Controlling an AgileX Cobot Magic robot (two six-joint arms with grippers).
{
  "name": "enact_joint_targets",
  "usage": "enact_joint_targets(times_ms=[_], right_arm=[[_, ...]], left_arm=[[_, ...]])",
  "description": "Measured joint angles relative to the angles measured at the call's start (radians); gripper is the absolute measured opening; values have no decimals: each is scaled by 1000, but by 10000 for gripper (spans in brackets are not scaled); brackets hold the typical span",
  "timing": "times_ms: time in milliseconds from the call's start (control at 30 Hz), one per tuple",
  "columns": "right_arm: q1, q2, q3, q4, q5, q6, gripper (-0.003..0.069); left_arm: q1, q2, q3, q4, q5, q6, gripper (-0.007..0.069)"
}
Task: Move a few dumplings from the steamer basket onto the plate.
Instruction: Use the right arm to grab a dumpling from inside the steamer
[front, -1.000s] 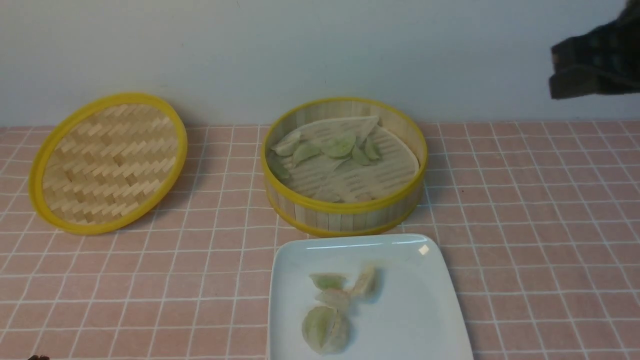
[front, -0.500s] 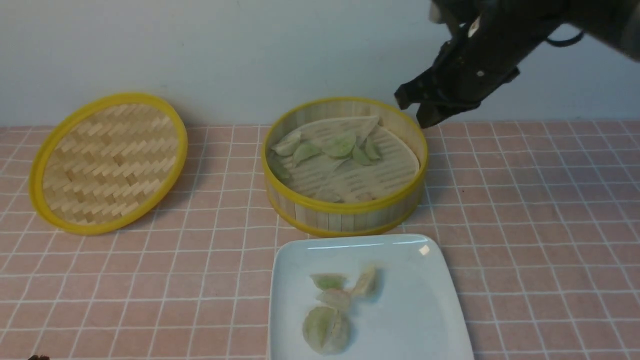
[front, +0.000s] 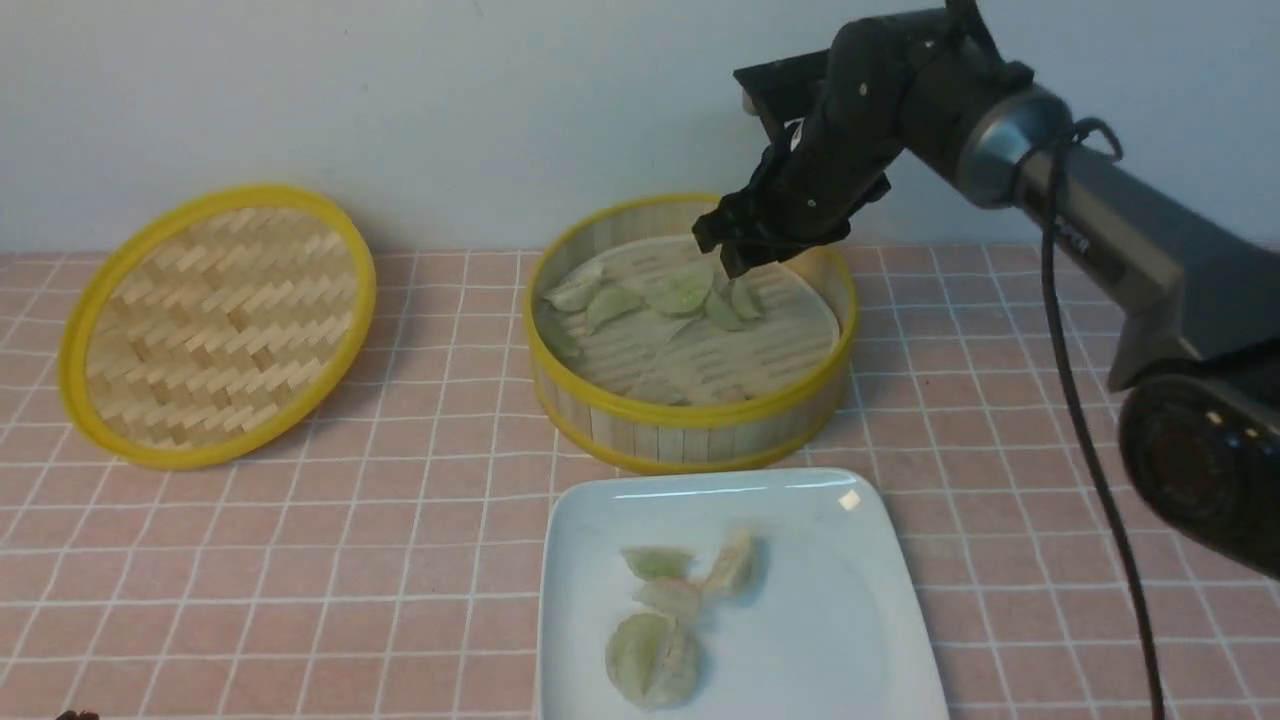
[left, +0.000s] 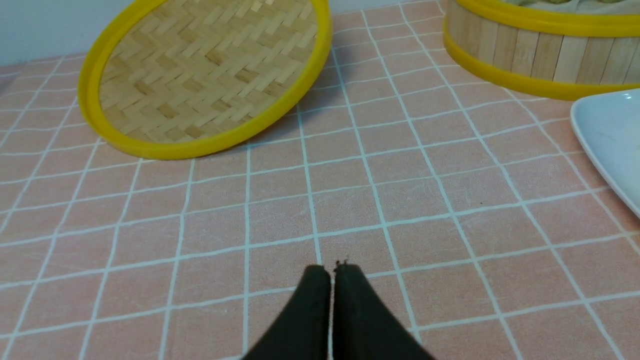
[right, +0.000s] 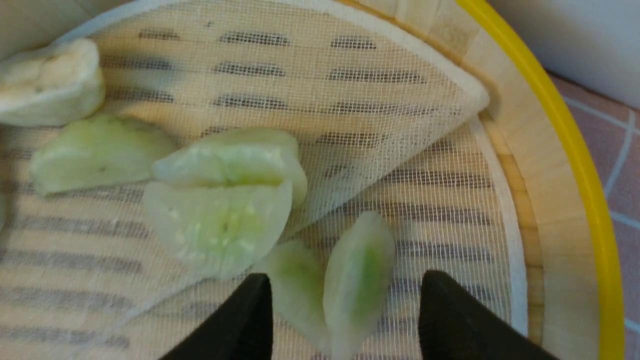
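Observation:
The steamer basket (front: 690, 425) stands at mid-table with several pale green dumplings (front: 680, 292) on a mesh liner in its far half. My right gripper (front: 725, 248) hangs open just above them. In the right wrist view its black fingers (right: 252, 315) straddle two dumplings (right: 357, 270) standing on edge, without touching either. The white plate (front: 830, 640) lies in front of the basket and holds several dumplings (front: 655, 655). My left gripper (left: 332, 270) is shut and empty, low over the pink tiled cloth.
The woven yellow-rimmed lid (front: 215, 325) leans at the back left of the table. A fold of the mesh liner (right: 400, 100) lies doubled over by the basket's far wall (right: 575, 150). A plate corner (left: 610, 135) shows in the left wrist view.
My right arm has swept in from the upper right and come down over the basket's dumplings. Its jaws have opened. The dumplings, the plate and the left gripper have not moved.

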Motion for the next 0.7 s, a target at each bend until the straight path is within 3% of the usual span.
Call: enact_joint_targets(times_ms=[267, 333, 400, 433, 467, 700], right_arm=[[0, 114, -56, -69, -37, 0, 395], [0, 117, -58, -71, -39, 0, 360], [0, 119, -61, -68, -35, 0, 278], [0, 119, -69, -67, -21, 0, 202], [0, 121, -74, -66, -11, 0, 181], [0, 84, -225, -34, 150, 0, 194]], left_arm=[[0, 0, 0, 0, 0, 0, -6], [0, 0, 0, 0, 0, 0, -6], [0, 0, 0, 0, 0, 0, -6], [0, 0, 0, 0, 0, 0, -6], [0, 0, 0, 0, 0, 0, -6], [0, 0, 0, 0, 0, 0, -6]])
